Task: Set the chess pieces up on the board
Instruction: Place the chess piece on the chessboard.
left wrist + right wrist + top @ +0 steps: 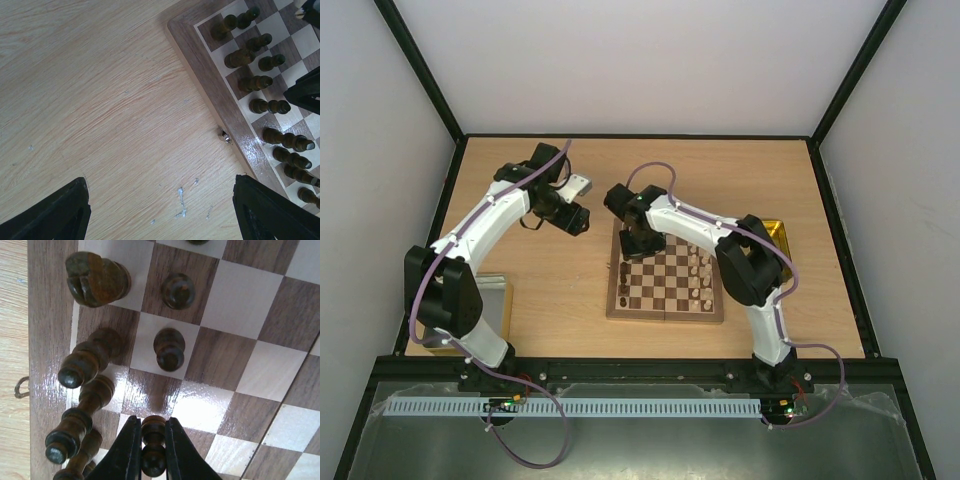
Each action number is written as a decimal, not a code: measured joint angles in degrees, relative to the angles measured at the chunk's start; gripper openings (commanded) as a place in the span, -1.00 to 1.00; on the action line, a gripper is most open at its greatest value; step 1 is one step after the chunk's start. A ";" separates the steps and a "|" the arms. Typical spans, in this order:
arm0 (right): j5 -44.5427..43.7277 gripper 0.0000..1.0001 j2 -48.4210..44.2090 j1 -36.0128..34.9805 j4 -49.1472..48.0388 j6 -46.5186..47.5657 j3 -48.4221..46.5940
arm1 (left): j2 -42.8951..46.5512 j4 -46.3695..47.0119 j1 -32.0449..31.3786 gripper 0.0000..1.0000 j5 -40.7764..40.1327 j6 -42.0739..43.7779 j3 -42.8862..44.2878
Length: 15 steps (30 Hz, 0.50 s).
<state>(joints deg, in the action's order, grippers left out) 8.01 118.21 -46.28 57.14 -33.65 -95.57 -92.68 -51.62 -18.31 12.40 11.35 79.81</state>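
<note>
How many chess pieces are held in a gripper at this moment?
1: a dark piece in the shut right gripper, over the board. The left gripper is open over the table, holding nothing.

No legible text, label, brand or number, perhaps for the blur.

Under the right gripper (152, 420) (matt black fingers (125, 452)), the board (47, 330) is glossy varnished wood, its dark chess pieces (170, 347) smooth, polished. Below the left gripper (160, 179), the table (100, 100) looks matt, grainy wood.
</note>
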 measured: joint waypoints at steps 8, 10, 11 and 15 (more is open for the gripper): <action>-0.24 -0.84 2.32 0.00 -0.46 0.00 -0.42 | 0.02 0.07 0.00 0.57 0.00 0.00 -0.22; -0.44 -0.84 2.36 0.00 -0.48 0.00 -0.70 | 0.02 0.07 0.00 0.56 0.00 0.00 -0.26; -0.50 -0.84 2.43 0.00 -0.50 -0.02 -0.79 | 0.02 0.07 0.00 0.57 0.00 0.00 -0.28; -0.68 -0.84 2.99 0.00 -0.50 0.00 -1.57 | 0.02 0.07 0.00 0.57 0.00 0.00 -0.28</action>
<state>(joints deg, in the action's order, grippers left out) 7.33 121.21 -46.28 56.64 -33.65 -97.14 -92.66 -51.55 -18.31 12.40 11.35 79.53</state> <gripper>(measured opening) 0.082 0.783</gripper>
